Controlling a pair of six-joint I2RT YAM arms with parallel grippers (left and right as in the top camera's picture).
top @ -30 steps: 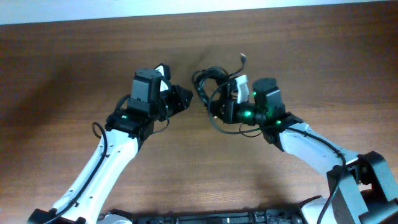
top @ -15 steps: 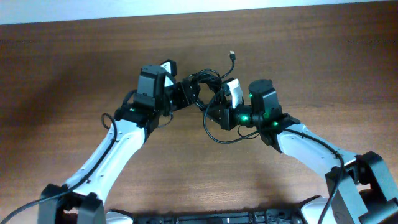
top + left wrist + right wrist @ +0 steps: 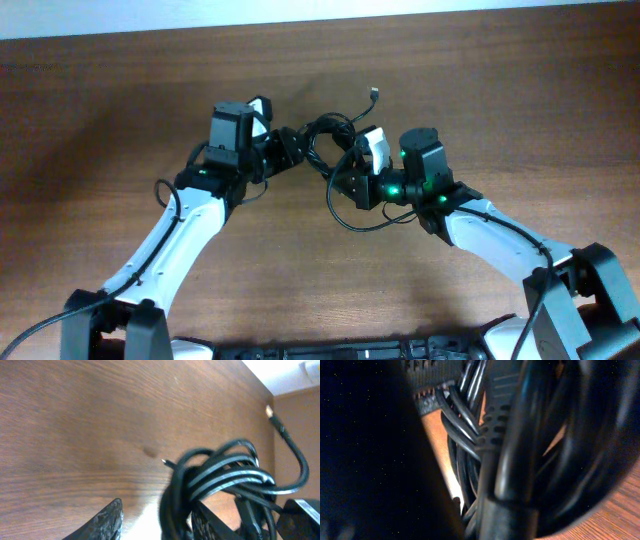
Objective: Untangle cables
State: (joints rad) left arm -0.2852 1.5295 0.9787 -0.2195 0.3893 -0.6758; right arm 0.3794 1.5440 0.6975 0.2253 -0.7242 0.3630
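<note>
1. Cables [image 3: 330, 132] are one bunched knot mid-tabletop [image 3: 120, 90], right between both hands, with the strands coiled round in a ring.
2. Left hand [image 3: 292, 148] sits just left of the knot. Its fingers are partly apart around a loop and not pinching it.
3. Right hand [image 3: 345, 182] is clamped shut, seemingly on a strand, so it's the closer one.
4. Left wrist view shows the free plug [image 3: 269, 410] sticking out. Right wrist view is only a wall of black cord.
</note>
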